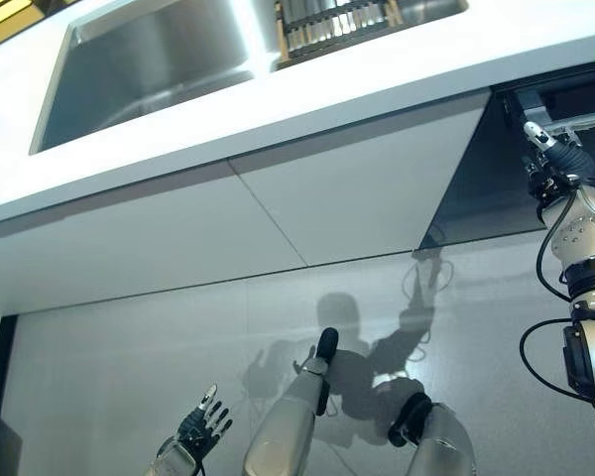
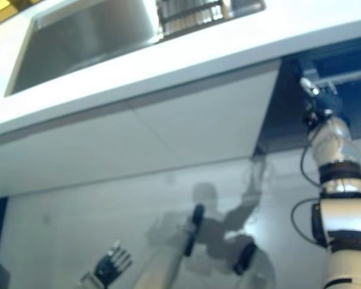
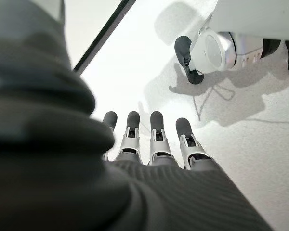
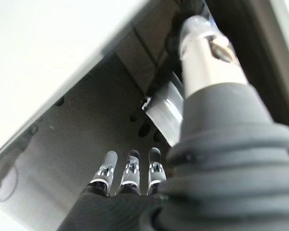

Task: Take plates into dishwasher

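Dishwasher (image 1: 565, 99) — right hand (image 1: 543, 142) at the closed door's handle, fingers straight.

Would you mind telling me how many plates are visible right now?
0. No plate is in the sink or in either hand: the left hand hangs open low, the right hand is at the handle of the closed dark door. The rack may hide some.

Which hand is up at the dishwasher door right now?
The right hand, raised at the dark dishwasher door under the countertop. The left hand hangs low, fingers straight.
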Controlling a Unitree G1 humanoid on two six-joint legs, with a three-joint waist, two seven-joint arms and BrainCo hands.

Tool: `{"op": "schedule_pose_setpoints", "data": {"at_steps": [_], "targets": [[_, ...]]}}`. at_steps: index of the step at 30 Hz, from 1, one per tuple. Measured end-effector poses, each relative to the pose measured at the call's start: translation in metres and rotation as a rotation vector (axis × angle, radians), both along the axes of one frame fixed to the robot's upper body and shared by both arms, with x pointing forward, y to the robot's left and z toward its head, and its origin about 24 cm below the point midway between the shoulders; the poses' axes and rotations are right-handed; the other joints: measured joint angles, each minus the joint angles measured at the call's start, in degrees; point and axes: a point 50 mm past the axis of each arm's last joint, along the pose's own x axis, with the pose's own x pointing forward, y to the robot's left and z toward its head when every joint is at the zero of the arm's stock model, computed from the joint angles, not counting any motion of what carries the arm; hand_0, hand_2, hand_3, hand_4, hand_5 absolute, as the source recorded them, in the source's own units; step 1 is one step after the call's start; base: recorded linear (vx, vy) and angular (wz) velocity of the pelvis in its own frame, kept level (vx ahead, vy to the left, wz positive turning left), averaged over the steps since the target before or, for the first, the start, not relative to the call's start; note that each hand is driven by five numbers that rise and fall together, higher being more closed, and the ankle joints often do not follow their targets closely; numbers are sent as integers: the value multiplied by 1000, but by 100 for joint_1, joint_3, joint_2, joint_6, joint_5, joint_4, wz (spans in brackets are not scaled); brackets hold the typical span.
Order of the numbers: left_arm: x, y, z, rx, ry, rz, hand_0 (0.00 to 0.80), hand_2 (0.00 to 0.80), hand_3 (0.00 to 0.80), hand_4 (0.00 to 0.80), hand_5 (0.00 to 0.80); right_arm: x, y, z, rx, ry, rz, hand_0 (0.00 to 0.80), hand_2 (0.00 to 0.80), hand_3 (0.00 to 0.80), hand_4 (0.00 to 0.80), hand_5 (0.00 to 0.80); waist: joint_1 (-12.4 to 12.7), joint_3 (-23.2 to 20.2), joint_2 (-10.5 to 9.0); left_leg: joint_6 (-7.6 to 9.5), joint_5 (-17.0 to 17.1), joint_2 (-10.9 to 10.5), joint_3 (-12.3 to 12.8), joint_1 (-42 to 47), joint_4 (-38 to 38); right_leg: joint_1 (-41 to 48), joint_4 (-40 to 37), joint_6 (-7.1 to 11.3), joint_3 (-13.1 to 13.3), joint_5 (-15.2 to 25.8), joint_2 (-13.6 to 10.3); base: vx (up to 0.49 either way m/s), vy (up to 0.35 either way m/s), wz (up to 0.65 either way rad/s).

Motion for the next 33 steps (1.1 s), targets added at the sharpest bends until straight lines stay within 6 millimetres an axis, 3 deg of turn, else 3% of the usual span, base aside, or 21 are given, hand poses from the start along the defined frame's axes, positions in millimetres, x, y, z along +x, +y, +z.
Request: {"op": "schedule_pose_setpoints", "data": {"at_steps": [3, 7, 9, 12, 14, 16, 17, 19, 21, 24, 27, 30, 33], "targets": [[1, 5, 2, 15, -4, 1, 0, 0, 0, 0, 0, 2, 3, -11, -30, 69, 17, 0, 0, 0, 0, 0, -10, 6, -136, -6, 4, 50, 4, 77, -30, 114, -99, 51, -2, 40, 71, -95, -89, -1], [2, 20, 6, 64, -12, 17, 0, 0, 0, 0, 0, 1, 7, -47, -21, 195, 55, 0, 0, 0, 0, 0, -3, -45, -403, -129, 94, 312, 44, 564, -407, 545, -476, 4, -25, 142, 328, -50, -175, -14], [-1, 29, 7, 100, -10, 18, 0, 0, 0, 0, 0, -3, 11, -77, -3, 291, 82, 0, 0, 0, 0, 0, -25, -146, -579, -153, 99, 500, 111, 855, -667, 838, -759, -35, -47, 198, 538, -63, -209, -7], [-3, 34, 7, 133, -10, 25, 0, 0, 0, 0, 0, -21, 13, -139, 11, 472, 103, 0, 0, 0, 0, 0, -106, -290, -687, -212, 206, 922, 342, 1277, -1021, 1452, -1437, -171, -141, 370, 1042, -51, -83, 15], [-6, 34, 5, 136, 8, 33, 0, 0, 0, 0, 0, -34, 24, -175, 56, 546, 142, 0, 0, 0, 0, 0, -192, -478, -868, -51, 10, 1025, 714, 1346, -1100, 1536, -1614, -224, -152, 399, 1073, 39, 10, 5], [-9, 27, 0, 117, 32, 38, 0, 0, 0, 0, 0, -55, 26, -210, 82, 620, 161, 0, 0, 0, 0, 0, -219, -650, -918, 164, -118, 973, 1187, 1384, -672, 1693, -1779, -178, -164, 446, 1015, 43, 126, 9], [-14, 22, -5, 108, 57, 41, 0, 0, 0, 0, 0, -75, 25, -235, 99, 660, 159, 0, 0, 0, 0, 0, -326, -768, -903, 90, -126, 923, 1512, 1436, -499, 1895, -1875, -89, -246, 457, 945, 35, 269, 34], [-17, 12, -10, 105, 76, 17, 0, 0, 0, 0, 0, -117, 28, -280, 138, 743, 140, 0, 0, 0, 0, 0, -442, -1144, -906, 94, -119, 763, 1611, 1607, -614, 2165, -2156, 29, -306, 490, 865, 56, 356, 35], [-24, 6, -14, 123, 115, -19, 0, 0, 0, 0, 0, -141, 36, -303, 104, 799, 156, 0, 0, 0, 0, 0, -643, -1438, -819, 122, -82, 697, 1780, 1903, -1103, 2461, -2508, 196, -421, 603, 908, 41, 394, 29], [-38, 5, -20, 179, 182, -110, 0, 0, 0, 0, 0, -183, 54, -335, 111, 876, 183, 0, 0, 0, 0, 0, -804, -1973, -844, 194, 13, 566, 1781, 2210, -1693, 2871, -3243, 302, -484, 844, 1052, -43, 289, 27], [-50, 7, -25, 233, 254, -232, 0, 0, 0, 0, 0, -209, 80, -358, 182, 943, 207, 0, 0, 0, 0, 0, -959, -2217, -960, 223, 34, 402, 1673, 2232, -1747, 3124, -3656, 402, -452, 1040, 1055, -82, 279, 23], [-58, 5, -28, 273, 309, -377, 0, 0, 0, 0, 0, -234, 104, -378, 270, 1033, 218, 0, 0, 0, 0, 0, -979, -2276, -997, 335, -46, 331, 1559, 2275, -1768, 3122, -3424, 381, -436, 1054, 961, -31, 218, 25], [-71, 5, -32, 262, 363, -399, 0, 0, 0, 0, 0, -249, 114, -387, 314, 1108, 232, 0, 0, 0, 0, 0, -972, -2311, -925, 406, -100, 379, 1528, 2458, -1787, 3083, -2996, 346, -428, 1070, 860, -2, 145, 2]]}}
